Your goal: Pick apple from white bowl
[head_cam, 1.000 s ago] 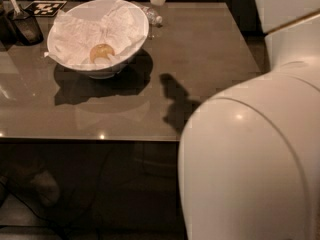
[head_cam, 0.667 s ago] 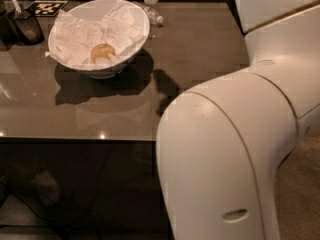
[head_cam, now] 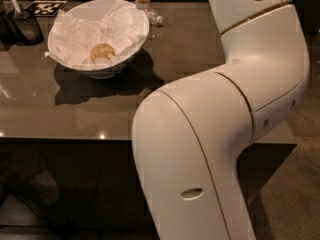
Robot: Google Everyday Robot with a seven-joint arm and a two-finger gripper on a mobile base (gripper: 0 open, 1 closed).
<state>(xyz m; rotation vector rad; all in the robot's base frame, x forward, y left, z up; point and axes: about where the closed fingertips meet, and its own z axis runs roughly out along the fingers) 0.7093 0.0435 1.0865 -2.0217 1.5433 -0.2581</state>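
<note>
Yellowish apple (head_cam: pixel 101 52) lies in the white bowl (head_cam: pixel 107 70) on crumpled paper (head_cam: pixel 80 34), far left on the tabletop (head_cam: pixel 190 49). Whether any of the gripper is in view is unclear; you cannot tell its state.

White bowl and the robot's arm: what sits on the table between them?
Camera view: between the white bowl, holding the apple, and the arm lie only bare table, a clear plastic bottle at the back and the bowl's shadow. Whether any of the gripper is in frame is unclear.
</note>
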